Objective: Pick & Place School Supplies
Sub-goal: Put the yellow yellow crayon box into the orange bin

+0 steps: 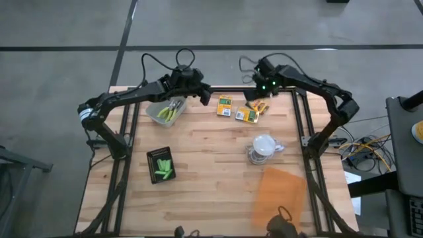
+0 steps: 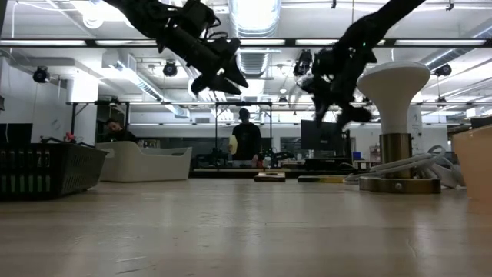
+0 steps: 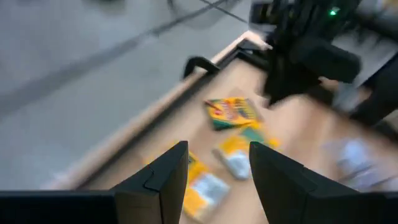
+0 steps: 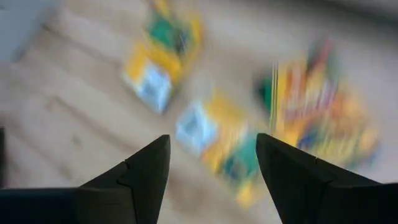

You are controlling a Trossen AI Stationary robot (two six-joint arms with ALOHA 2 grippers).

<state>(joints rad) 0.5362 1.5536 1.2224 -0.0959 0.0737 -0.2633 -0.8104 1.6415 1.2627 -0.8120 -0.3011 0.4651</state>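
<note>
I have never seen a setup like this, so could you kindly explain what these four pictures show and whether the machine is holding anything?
Two dark robot arms work at a wooden table. One picture looks down from above, one looks level across the table, and two come from cameras on the arms' wrists. The left gripper and the right gripper both hover open at the far edge, holding nothing. Between and below them lie three orange-yellow boxes. There are also a clear tub with yellow-green tools, a black tray with green sticks, and an orange sheet.

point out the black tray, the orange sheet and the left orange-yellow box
black tray (image 1: 161, 164), high view, on its dark rim
orange sheet (image 1: 280, 195), high view, at its middle
left orange-yellow box (image 1: 225, 106), high view, on its top face
</note>
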